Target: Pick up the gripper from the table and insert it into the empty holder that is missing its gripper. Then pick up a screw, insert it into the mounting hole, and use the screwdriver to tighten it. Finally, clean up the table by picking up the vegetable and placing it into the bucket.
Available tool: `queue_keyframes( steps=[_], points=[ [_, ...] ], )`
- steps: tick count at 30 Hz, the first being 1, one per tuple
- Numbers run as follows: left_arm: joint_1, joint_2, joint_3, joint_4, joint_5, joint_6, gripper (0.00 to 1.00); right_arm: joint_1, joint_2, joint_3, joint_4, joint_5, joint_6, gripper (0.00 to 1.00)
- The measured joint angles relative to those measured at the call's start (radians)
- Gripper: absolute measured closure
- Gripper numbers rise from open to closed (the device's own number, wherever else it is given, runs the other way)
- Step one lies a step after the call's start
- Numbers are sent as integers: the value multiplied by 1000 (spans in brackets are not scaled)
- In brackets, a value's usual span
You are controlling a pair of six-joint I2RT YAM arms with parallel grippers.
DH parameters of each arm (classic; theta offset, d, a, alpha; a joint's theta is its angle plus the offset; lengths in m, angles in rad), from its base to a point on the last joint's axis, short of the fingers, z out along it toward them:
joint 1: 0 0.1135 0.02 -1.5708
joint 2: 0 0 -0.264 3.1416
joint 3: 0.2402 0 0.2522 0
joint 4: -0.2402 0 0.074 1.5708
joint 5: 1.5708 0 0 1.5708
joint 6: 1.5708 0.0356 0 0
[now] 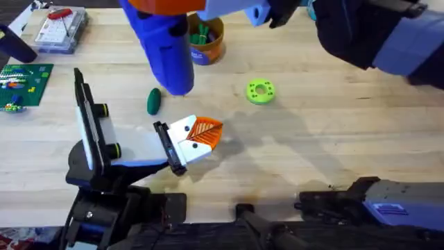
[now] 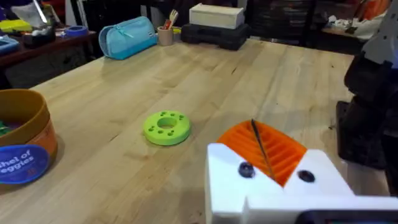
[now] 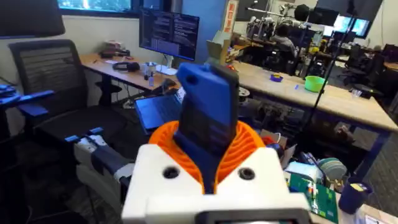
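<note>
Nearest the overhead camera, the blue screwdriver (image 1: 168,48) looms large and blurred, lifted above the surface (image 1: 333,132) by the right arm, which reaches across from the upper right. Beyond it stands the bucket (image 1: 208,43), and the dark-green vegetable (image 1: 153,101) lies on the wood just beside the screwdriver's lower end. A lime-green disc (image 1: 261,91) sits well apart to its right. The left end effector (image 1: 205,133), white with orange pads, rests low near the middle, its pads drawn together on nothing.

From the left wrist, the orange pads (image 2: 277,149) meet along a thin line, with the disc (image 2: 166,127) ahead and the bucket (image 2: 22,134) at the edge.

From the right wrist, the right end effector (image 3: 210,165) clamps the screwdriver (image 3: 207,115) between its orange pads.
</note>
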Motion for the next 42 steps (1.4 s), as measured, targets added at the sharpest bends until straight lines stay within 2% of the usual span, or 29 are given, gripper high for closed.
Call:
queue_keyframes(
  steps=[5, 10, 13, 22, 42],
  points=[
    [0, 0, 0, 0, 0, 0, 989, 0, 0, -19, 65, -1, 7, 956],
    [0, 0, 0, 0, 0, 0, 989, 0, 0, -131, 279, 19, 61, 955],
    [0, 0, 0, 0, 0, 0, 989, 0, 0, -191, 339, 41, 97, 955],
    [0, 0, 0, 0, 0, 0, 989, 11, 0, -251, 349, 60, 138, 955],
    [0, 0, 0, 0, 0, 0, 989, 38, 0, -347, 345, 72, 22, 956]
  ],
)
